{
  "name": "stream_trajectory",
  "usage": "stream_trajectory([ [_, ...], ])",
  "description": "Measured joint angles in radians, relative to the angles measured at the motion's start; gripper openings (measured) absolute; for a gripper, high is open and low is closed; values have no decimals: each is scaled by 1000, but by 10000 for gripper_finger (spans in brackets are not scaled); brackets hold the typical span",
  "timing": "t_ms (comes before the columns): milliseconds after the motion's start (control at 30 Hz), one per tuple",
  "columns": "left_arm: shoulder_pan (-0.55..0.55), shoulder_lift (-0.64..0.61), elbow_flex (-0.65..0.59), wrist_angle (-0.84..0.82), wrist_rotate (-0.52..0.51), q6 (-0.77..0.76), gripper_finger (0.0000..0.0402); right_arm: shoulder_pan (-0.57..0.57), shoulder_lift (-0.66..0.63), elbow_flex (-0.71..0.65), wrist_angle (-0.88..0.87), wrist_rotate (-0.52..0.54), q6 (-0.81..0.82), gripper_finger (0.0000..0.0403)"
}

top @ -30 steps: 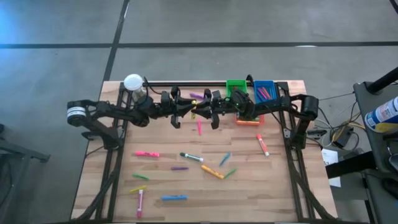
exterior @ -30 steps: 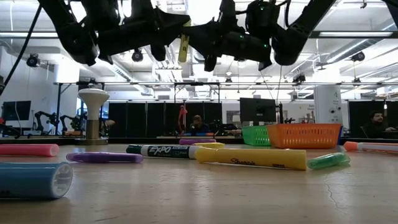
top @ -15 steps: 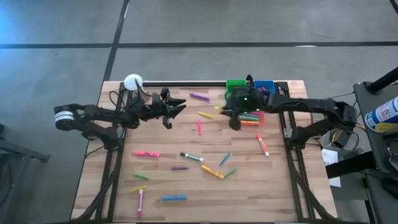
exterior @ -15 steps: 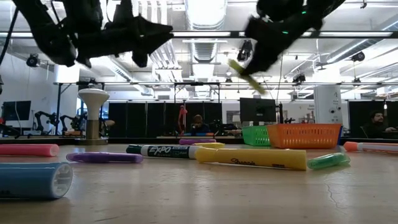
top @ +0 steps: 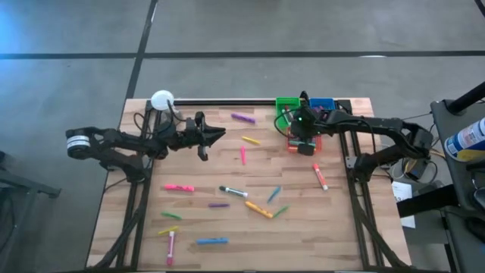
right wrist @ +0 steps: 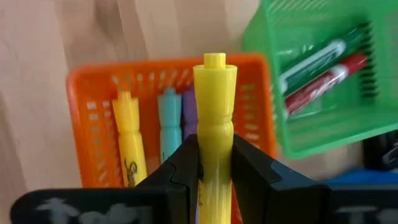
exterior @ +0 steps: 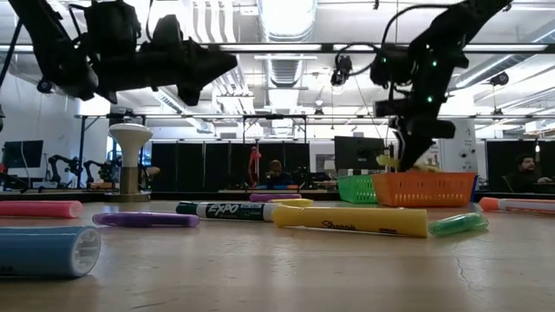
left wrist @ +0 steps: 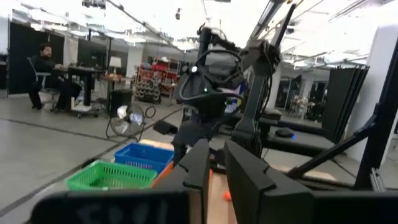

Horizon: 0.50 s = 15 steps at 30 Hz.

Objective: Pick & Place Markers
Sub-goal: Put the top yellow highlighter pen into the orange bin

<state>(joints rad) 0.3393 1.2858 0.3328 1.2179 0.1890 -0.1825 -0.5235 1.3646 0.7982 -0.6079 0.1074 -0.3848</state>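
My right gripper (top: 303, 141) hangs over the orange bin (right wrist: 93, 118) at the table's far right, shut on a yellow marker (right wrist: 214, 106). The bin holds yellow, teal and purple markers. Beside it stand a green bin (top: 286, 106), holding a green and a red marker, and a blue bin (top: 321, 108). My left gripper (top: 218, 134) hovers over the far left half of the table, fingers (left wrist: 199, 165) nearly together with nothing between them. Several markers lie loose on the wood, among them a pink one (top: 179, 187) and a blue one (top: 212, 241). My right gripper pinches the yellow marker's barrel (right wrist: 214, 158) between its two fingers. The fingers come steeply from above. The marker runs across them, its free end (right wrist: 214, 62) sticking out beside the fingertips. It is lifted clear, above the orange bin.
A white-topped post (top: 161, 100) stands at the far left corner, and a black rail runs along the far edge. A purple marker (top: 242, 117), a yellow one (top: 251, 140) and a pink one (top: 242, 155) lie between the two grippers. A red-and-white marker (top: 320, 176) lies near the right edge.
The two grippers met over the far middle with the yellow marker between them. My left gripper has let go and drawn back toward the table's left edge. My right gripper has carried the marker right to above the orange bin, tipping from level to pointing down.
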Motion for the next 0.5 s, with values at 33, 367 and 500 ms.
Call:
stream_trajectory([
  [33, 0, 0, -4, -2, 0, 1, 42, -5, 8, -3, -4, 0, -1, 67],
  [367, 0, 0, -25, 1, -18, 18, 30, -8, 82, -7, -14, 19, -15, 76],
  [500, 0, 0, -25, -15, -32, 22, 29, -7, 97, -7, -13, 51, -20, 100],
])
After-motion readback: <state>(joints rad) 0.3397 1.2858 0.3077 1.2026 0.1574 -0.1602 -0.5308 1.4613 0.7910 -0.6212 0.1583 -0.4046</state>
